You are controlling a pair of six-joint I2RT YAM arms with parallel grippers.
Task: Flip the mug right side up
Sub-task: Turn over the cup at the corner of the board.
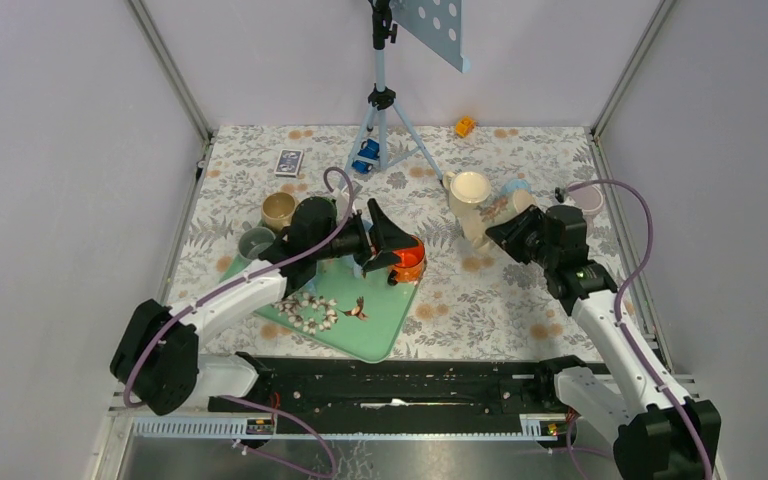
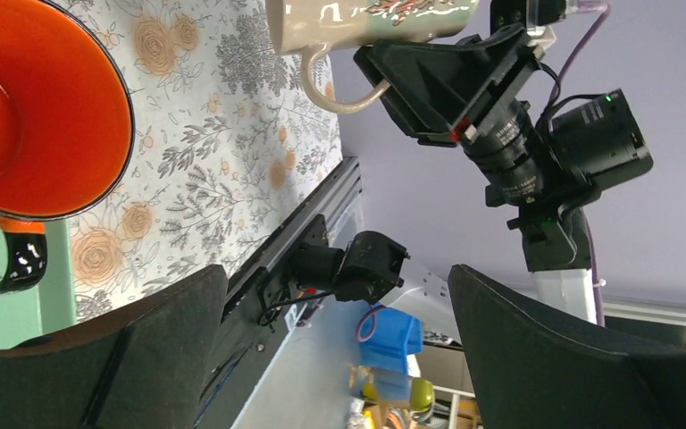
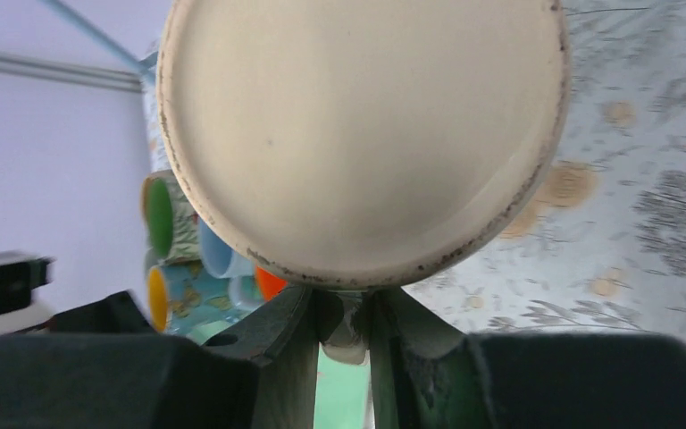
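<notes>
The floral-patterned table (image 1: 480, 300) carries a green tray (image 1: 390, 320), a tripod (image 1: 381, 98), a tan cup (image 1: 278, 210), a grey cup (image 1: 256, 243) and a card box (image 1: 288, 161).

Top view: left gripper (image 1: 392, 250) covers a small part of the orange mug (image 1: 413, 265); right gripper (image 1: 500, 233) fingertips hide part of the cream mug; pale cup (image 1: 590, 200) at far right sits half behind the arm; small orange item (image 1: 465, 126) at the far edge is too small to name; perforated panel (image 1: 432, 25) is cut by the top edge. Right wrist view: cream mug's base fills the frame, its top cut off; cups (image 3: 163, 223) at left are blurred.
</notes>
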